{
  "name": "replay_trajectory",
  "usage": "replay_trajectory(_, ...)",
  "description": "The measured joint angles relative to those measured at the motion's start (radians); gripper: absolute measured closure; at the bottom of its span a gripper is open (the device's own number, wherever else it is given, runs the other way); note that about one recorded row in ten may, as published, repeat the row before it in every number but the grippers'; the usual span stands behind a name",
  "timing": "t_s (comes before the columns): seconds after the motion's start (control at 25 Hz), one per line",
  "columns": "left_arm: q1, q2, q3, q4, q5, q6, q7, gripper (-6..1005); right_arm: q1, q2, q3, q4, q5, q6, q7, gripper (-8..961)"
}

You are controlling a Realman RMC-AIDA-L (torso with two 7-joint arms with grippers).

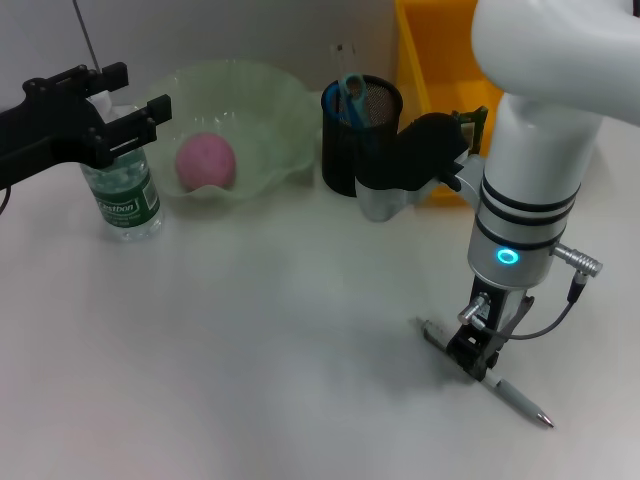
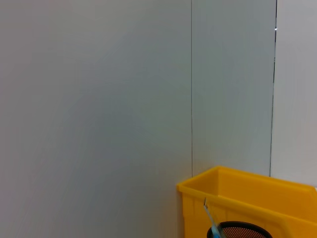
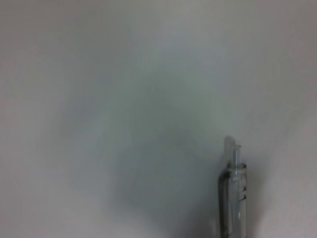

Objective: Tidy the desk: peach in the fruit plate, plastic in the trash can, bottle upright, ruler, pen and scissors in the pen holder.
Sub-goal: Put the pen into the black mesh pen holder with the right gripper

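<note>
My right gripper (image 1: 478, 352) is down on the table, right over the middle of a silver pen (image 1: 515, 398) that lies flat; the pen's end shows close in the right wrist view (image 3: 233, 198). My left gripper (image 1: 130, 105) is open at the top of a clear bottle with a green label (image 1: 122, 195), which stands upright. A pink peach (image 1: 205, 160) lies in the pale green fruit plate (image 1: 270, 110). The black mesh pen holder (image 1: 345, 150) holds blue-handled scissors (image 1: 351, 90) and a clear ruler (image 1: 340, 52). The yellow trash can (image 1: 425, 60) stands behind it.
The yellow trash can (image 2: 237, 198) and the pen holder's rim (image 2: 242, 229) show in the left wrist view against a white wall. The right arm's elbow (image 1: 400, 165) hangs beside the pen holder. Bare white table fills the front left.
</note>
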Motion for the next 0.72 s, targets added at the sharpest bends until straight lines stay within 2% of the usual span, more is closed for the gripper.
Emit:
replay_trajectory(0.4,0.002,0.0,0.0,0.0,0.0,0.001,0.0,336,-0.006,0.0,0.007,-0.029,0.0,0.007,0.0,828)
replay_trajectory(0.72,0.004,0.001,0.0,0.0,0.0,0.002,0.0,336,-0.053,-0.005,0.028,-0.16,-0.002,0.01,0.0,830)
